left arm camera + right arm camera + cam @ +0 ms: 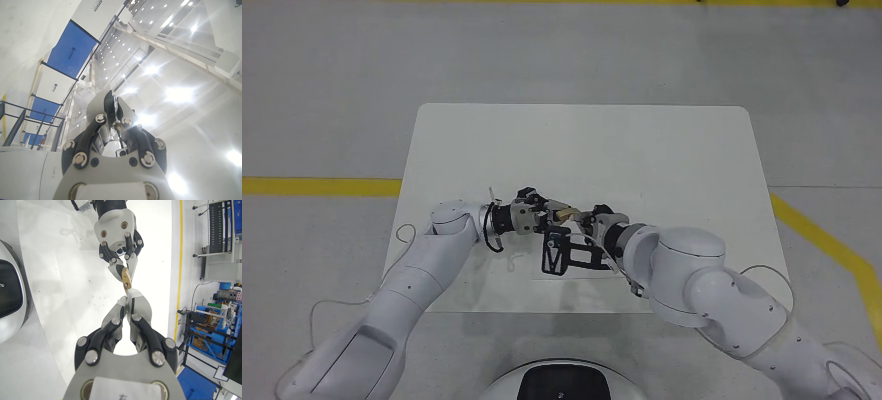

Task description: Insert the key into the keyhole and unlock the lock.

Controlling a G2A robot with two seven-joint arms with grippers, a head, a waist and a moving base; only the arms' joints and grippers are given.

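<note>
Both arms meet over the middle of the white table (642, 150). My left gripper (124, 274) is shut on a small brass lock (125, 277), whose keyhole (127, 285) faces the right gripper. In the top view the lock (564, 212) sits between the left gripper (539, 216) and the right gripper (583, 222). My right gripper (127, 295) is shut on a thin silver key (128, 307), and its fingertips almost touch the lock just below the keyhole. The key's tip is hidden. In the left wrist view the left gripper (113, 108) pinches a metal part of the lock (115, 108).
The grippers hang a little above the table, nearer its front edge, with bare tabletop (75, 256) around them. A yellow floor line (312, 186) runs beside the table. Racks and blue bins (211, 321) stand in the room beyond.
</note>
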